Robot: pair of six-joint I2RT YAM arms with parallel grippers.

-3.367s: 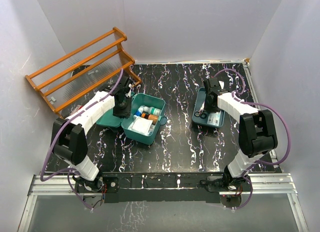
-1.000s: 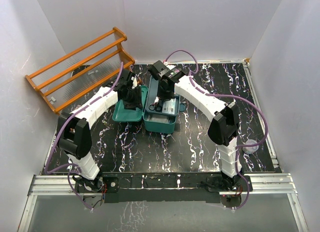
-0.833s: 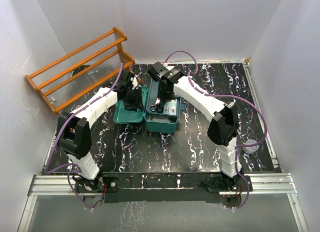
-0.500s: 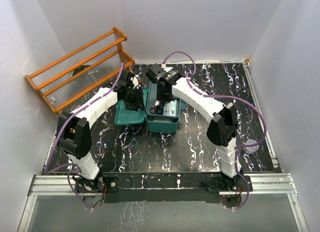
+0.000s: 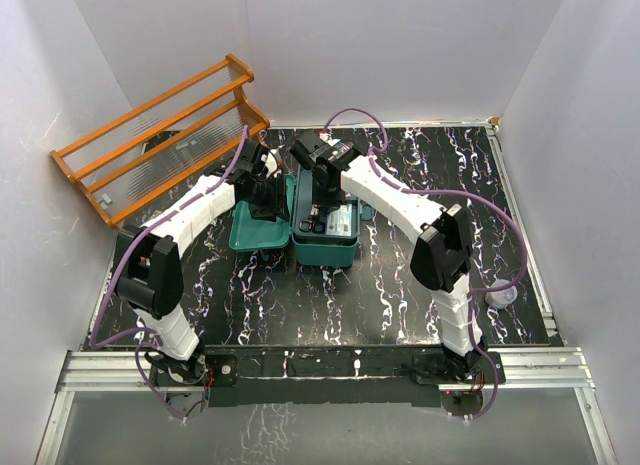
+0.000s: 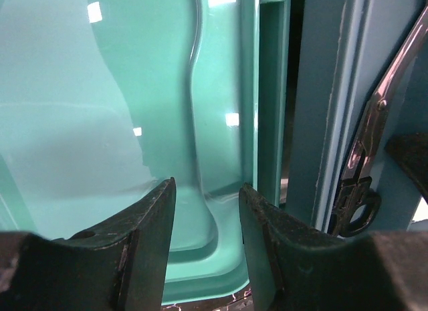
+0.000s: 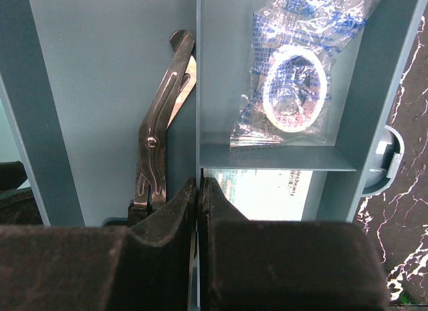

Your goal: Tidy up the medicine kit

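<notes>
The medicine kit [image 5: 325,250] lies open at mid-table, its teal lid [image 5: 255,233] flat to the left of the box. My left gripper [image 5: 265,190] reaches into the lid [image 6: 80,124]. Its fingers [image 6: 204,185] stand a little apart, one on each side of a moulded ridge of the lid. My right gripper [image 5: 322,190] is shut [image 7: 198,180] on the centre divider of a flat blue-grey tray [image 7: 100,90]. The tray [image 5: 345,220] hangs over the box. It carries scissors [image 7: 160,130], a clear packet with a white ring [image 7: 294,77] and a white printed packet [image 7: 267,190].
An orange wooden rack [image 5: 160,135] leans at the back left, close behind the left arm. A small clear round object [image 5: 497,297] lies on the black marbled table at the right, beside the right arm's elbow. White walls close in three sides.
The right gripper carried the tray from the right of the table to above the kit's box, and the kit has turned. Over the last second the tray moved only slightly; the left gripper barely moved.
</notes>
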